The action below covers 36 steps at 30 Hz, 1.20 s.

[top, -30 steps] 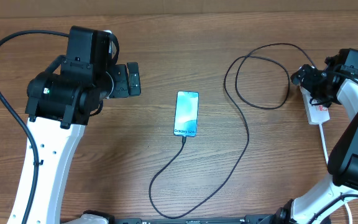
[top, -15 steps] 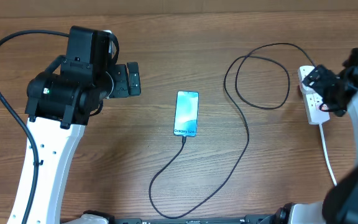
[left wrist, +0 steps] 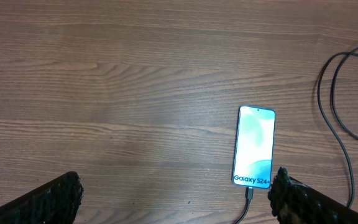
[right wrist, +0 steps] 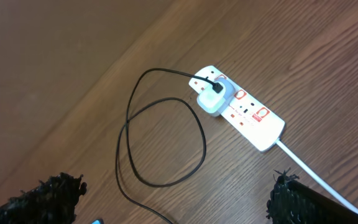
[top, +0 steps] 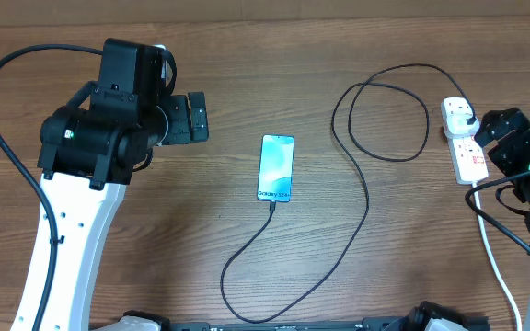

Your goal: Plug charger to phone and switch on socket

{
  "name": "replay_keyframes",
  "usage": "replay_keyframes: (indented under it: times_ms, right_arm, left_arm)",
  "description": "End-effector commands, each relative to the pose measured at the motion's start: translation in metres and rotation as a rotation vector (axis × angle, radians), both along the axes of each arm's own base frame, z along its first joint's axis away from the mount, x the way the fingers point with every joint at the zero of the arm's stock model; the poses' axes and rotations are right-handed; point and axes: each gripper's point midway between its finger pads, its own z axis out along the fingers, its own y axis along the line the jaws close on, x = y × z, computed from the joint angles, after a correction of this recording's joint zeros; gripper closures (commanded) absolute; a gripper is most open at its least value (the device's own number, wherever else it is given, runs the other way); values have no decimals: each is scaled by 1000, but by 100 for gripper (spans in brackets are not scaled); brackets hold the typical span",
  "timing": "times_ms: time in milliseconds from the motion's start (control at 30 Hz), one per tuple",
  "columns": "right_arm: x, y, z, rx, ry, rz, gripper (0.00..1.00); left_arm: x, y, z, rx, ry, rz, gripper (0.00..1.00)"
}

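The phone [top: 277,168] lies flat mid-table with its teal screen lit. It also shows in the left wrist view [left wrist: 254,146]. The charger cable [top: 362,198] has its tip in the phone's near end [left wrist: 250,193]. It loops across the table to its plug [right wrist: 213,99], which sits in the middle outlet of the white socket strip [top: 467,152]; the strip also shows in the right wrist view [right wrist: 250,115]. My left gripper [top: 194,117] is open and empty, left of the phone. My right gripper [top: 512,140] is open and empty, just right of the strip and off it.
The strip's white cord [top: 490,248] runs toward the near right edge under my right arm. The black cable forms a wide loop [right wrist: 166,140] left of the strip and a long curve [top: 247,294] near the front edge.
My right gripper has drawn back off the socket strip toward the right and front, uncovering the plug and switches. The left arm, phone and cable have not moved.
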Motion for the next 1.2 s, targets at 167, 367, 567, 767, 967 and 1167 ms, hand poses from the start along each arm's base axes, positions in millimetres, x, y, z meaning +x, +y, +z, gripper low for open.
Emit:
replay_keyframes:
  times_ms: [167, 367, 567, 767, 967, 1167]
  right_arm:
    - [5, -3, -6, 2, 23, -8, 0]
    - [6, -3, -8, 4, 29, -8, 0]
    - [6, -3, -8, 4, 29, -8, 0]
    - [6, -3, -8, 4, 29, -8, 0]
    - [6, -3, -8, 4, 29, -8, 0]
    - [6, -3, -8, 4, 29, -8, 0]
  left_arm:
    - [1, -2, 1, 15, -5, -20, 0]
    - [1, -2, 1, 14, -5, -20, 0]
    - [1, -2, 1, 15, -5, -20, 0]
    - [1, -2, 1, 14, -5, -20, 0]
    - [1, -2, 1, 14, -5, -20, 0]
    - [2, 14, 1, 137, -11, -30, 1]
